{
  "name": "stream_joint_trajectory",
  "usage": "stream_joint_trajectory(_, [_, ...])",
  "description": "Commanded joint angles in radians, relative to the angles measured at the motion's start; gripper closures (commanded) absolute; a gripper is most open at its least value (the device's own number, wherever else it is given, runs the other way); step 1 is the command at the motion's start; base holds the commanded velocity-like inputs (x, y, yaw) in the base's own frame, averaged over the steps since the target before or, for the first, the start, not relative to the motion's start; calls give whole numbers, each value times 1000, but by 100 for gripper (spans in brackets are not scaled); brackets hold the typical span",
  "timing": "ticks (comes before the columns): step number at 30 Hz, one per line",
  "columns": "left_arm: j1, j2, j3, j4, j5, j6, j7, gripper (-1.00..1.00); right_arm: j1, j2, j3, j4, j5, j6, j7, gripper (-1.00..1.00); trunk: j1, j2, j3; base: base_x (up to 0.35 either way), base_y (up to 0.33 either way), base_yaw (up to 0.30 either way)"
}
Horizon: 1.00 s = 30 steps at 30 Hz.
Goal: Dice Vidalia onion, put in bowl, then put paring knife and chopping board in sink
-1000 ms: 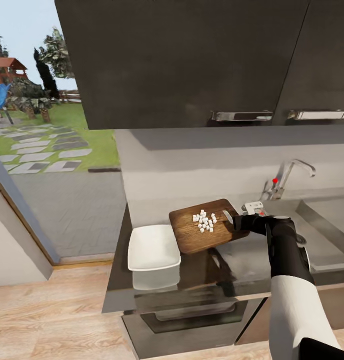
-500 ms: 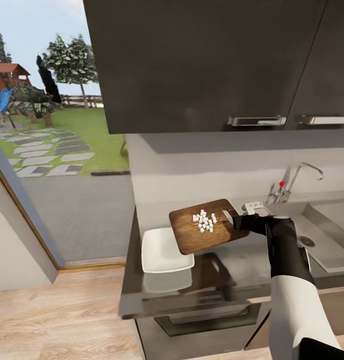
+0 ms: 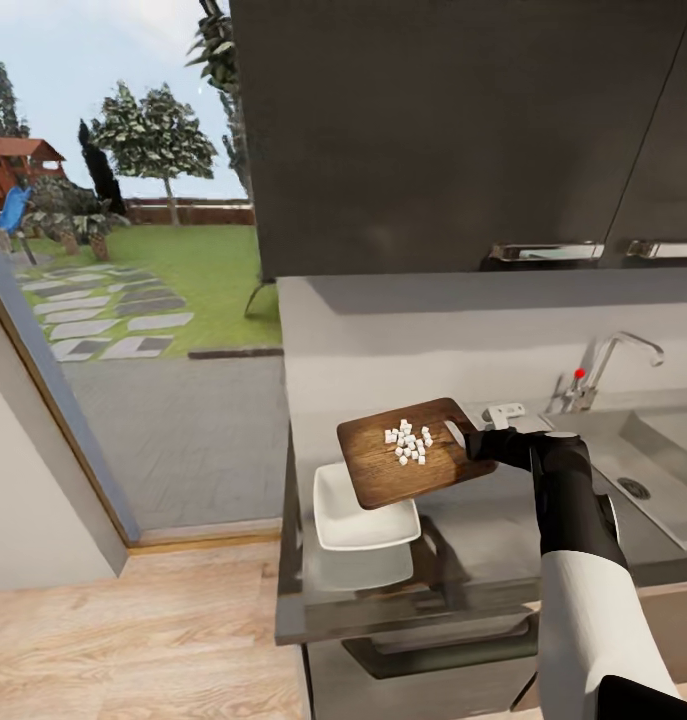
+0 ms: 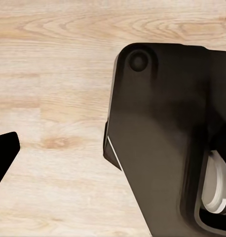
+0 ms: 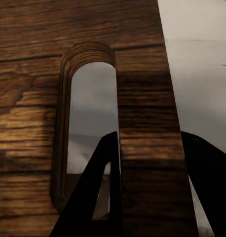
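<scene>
Unlabelled chopping board (image 3: 408,452) in right hand (image 3: 470,440)

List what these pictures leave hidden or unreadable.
- Shallow white square bowl: head view, its far part covered by the dark brown wooden chopping board.
- Grey steel sink: head view, cut by the picture's edge.
- Left hand: left wrist view, cropped dark parts, open or shut unclear.
- White diced onion: cubes too small to count.

Bowl (image 3: 368,513) partly hidden under the chopping board (image 3: 383,465) — sink (image 3: 655,470) cut off at the frame edge
</scene>
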<state>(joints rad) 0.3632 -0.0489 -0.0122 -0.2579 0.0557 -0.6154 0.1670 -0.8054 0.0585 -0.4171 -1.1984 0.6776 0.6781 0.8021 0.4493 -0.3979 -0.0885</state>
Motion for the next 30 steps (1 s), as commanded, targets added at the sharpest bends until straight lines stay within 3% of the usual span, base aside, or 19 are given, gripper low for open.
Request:
stream_joint_trajectory(1, [0, 0, -2, -2, 6, -1, 0, -100, -1, 1, -3, -1, 10, 1, 10, 100, 1, -2, 0, 0, 54, 0])
stream_joint_trajectory(17, [0, -1, -2, -1, 6, -1, 0, -100, -1, 3, -2, 0, 7, -19, 10, 100, 1, -2, 12, 0, 4, 0])
stream_joint_trajectory(30, [-1, -5, -5, 1, 6, -1, 0, -100, -1, 57, -9, 7, 12, 15, 2, 100, 1, -2, 12, 0, 0, 0])
